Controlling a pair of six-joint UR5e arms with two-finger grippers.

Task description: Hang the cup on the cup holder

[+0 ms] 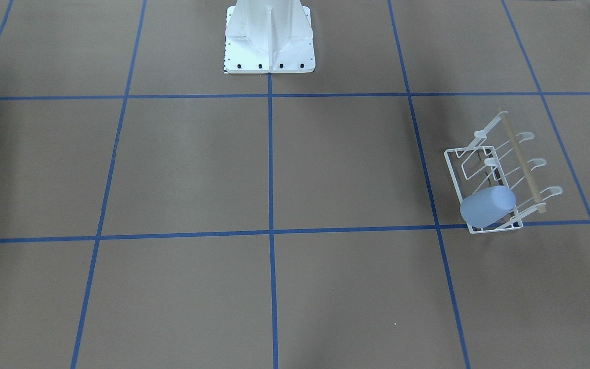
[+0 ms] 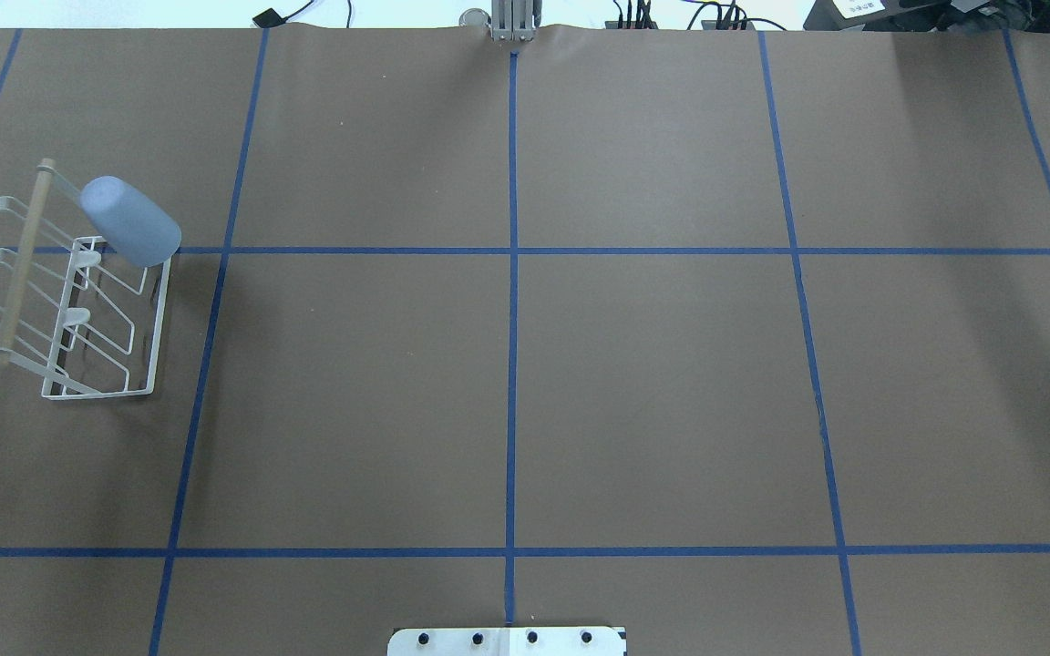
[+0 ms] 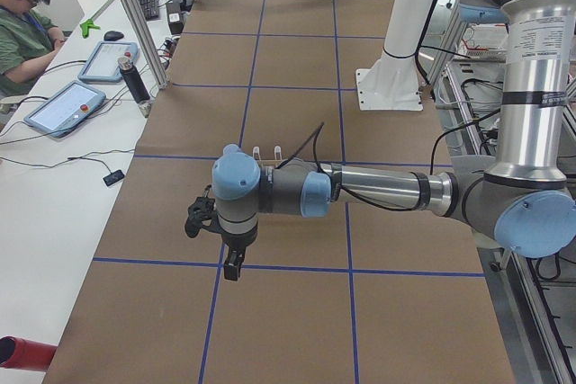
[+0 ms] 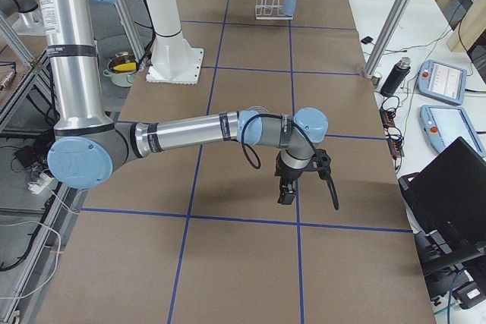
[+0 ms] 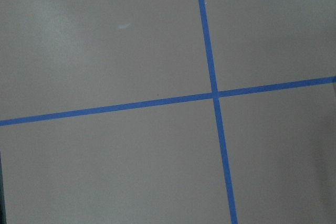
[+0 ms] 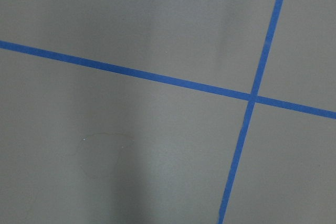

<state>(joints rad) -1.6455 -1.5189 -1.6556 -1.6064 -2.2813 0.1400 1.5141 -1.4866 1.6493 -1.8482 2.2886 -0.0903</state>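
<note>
The pale blue-grey cup (image 2: 128, 232) sits tilted, mouth down, over a prong at the far corner of the white wire cup holder (image 2: 147, 383), on the table's left side. In the front-facing view the cup (image 1: 487, 206) is on the cup holder's (image 1: 451, 171) near corner. From the right end both look small: the cup (image 4: 289, 3) and the cup holder (image 4: 267, 1). My left gripper (image 3: 233, 267) hangs above the table away from them; my right gripper (image 4: 286, 191) hangs over the right side. I cannot tell whether either is open or shut. Both wrist views show only table.
Blue tape lines (image 2: 512, 319) divide the brown table into squares. The white robot pedestal (image 1: 269, 41) stands at the robot's edge. An operator (image 3: 22, 24) sits at a side desk with tablets (image 3: 63, 107); a dark cylinder (image 4: 396, 77) stands by a post.
</note>
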